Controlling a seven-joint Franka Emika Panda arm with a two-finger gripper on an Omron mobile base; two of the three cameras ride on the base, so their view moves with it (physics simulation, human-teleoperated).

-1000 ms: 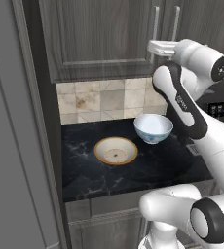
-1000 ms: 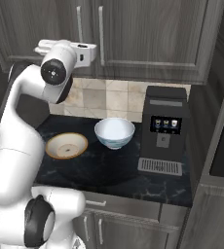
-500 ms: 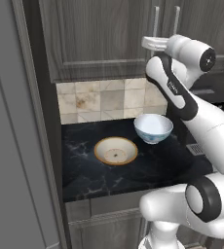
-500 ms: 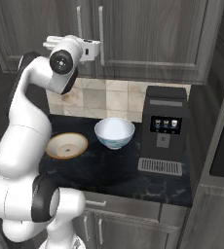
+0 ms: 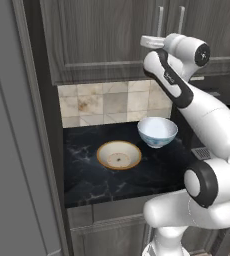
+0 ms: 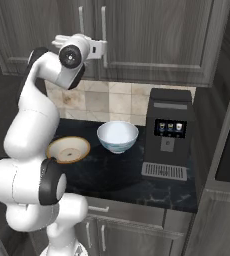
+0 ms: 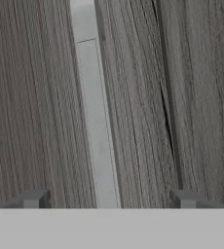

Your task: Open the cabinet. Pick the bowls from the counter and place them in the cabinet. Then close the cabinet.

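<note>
While raised to the lower part of the dark grey-brown wood-grain wall cabinet (image 5: 112, 40), sits with the two-finger gripper (image 7: 106, 198) spread wide, nothing between its dark finger tips (image 7: 33, 198). Faces one long silver bar handle (image 7: 95, 121) in the hand view, the bar running up between the tips, with the dark seam between the two panelled doors off to one side. Both doors shut. Below on the black marble-look counter with thin white veins (image 5: 94, 180): deep white bowl with blue pattern (image 5: 157, 132) and wider shallow cream bowl with orange-brown rim (image 5: 119, 154), close together but apart, both upright. Beige tiled backsplash (image 5: 107, 102) behind them. Black coffee machine (image 6: 169, 135) beside the white bowl on the same slab.
</note>
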